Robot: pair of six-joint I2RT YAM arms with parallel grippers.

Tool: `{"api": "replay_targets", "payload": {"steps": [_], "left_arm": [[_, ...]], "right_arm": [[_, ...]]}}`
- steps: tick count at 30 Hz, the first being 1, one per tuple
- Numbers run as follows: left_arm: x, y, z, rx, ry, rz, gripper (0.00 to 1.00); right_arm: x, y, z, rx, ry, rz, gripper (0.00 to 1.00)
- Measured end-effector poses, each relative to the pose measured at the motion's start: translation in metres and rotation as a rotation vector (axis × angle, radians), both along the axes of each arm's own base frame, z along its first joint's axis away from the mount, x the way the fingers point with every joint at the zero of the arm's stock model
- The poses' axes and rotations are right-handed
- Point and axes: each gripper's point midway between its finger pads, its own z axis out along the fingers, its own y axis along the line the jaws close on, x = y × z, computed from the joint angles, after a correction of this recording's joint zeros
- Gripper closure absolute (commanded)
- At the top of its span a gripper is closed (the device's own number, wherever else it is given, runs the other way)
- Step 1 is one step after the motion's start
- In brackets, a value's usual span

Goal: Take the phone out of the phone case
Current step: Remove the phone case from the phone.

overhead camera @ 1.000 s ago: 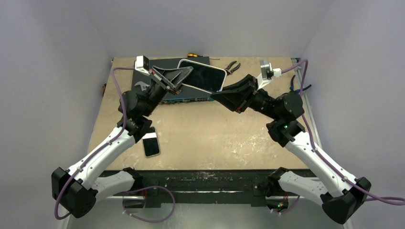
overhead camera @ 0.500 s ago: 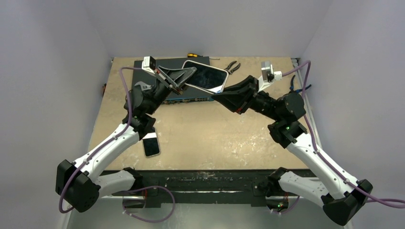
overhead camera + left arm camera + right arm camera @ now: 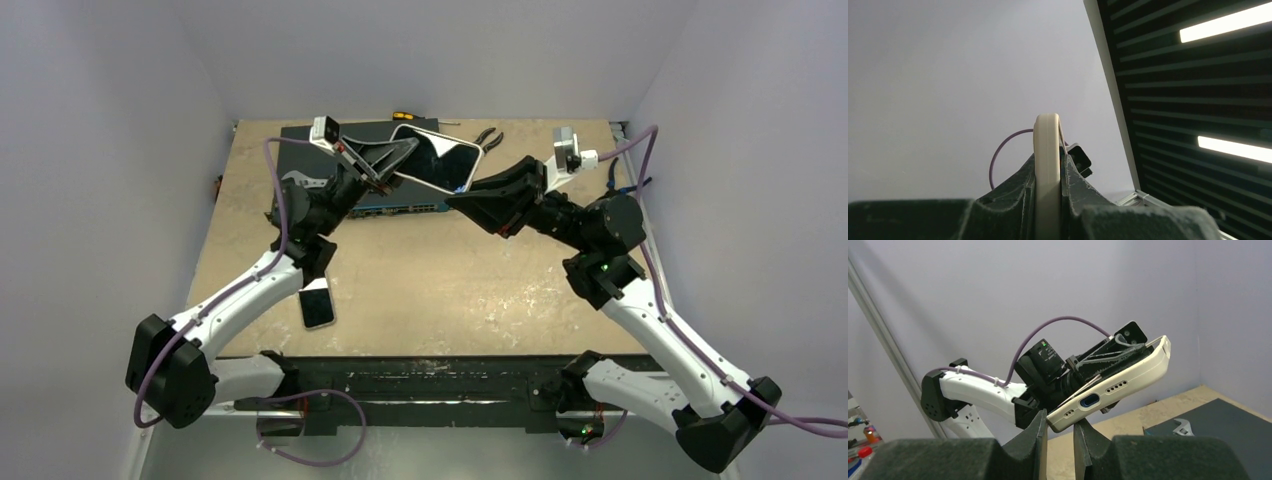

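A phone in a cream case is held in the air over the back of the table, screen up and tilted. My left gripper is shut on its left edge. In the left wrist view the cream case edge stands clamped between my left gripper's fingers. My right gripper meets the phone's near right corner. In the right wrist view the case's bottom corner, beside the charging port, sits pinched between my right gripper's fingers.
A second phone lies on the table beside the left arm. A dark flat device lies at the back under the held phone, with pliers and a screwdriver near it. A wrench lies on the dark surface.
My left arm has carried the cased phone to the right, and the phone has tilted more. My right gripper has held still, staying at its near corner.
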Motion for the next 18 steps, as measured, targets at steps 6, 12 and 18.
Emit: {"api": "replay_targets", "payload": {"steps": [6,12,18], "left_arm": [[0.003,-0.007,0.000,-0.020,0.018,-0.038,1.00],[0.003,-0.010,-0.002,-0.019,0.027,-0.060,1.00],[-0.004,-0.009,-0.001,-0.020,0.013,-0.062,1.00]], "right_arm": [[0.000,-0.002,0.006,-0.025,-0.063,-0.023,1.00],[0.000,-0.003,0.004,-0.072,-0.112,-0.046,1.00],[-0.003,-0.008,-0.005,-0.114,-0.087,-0.068,0.53]]}}
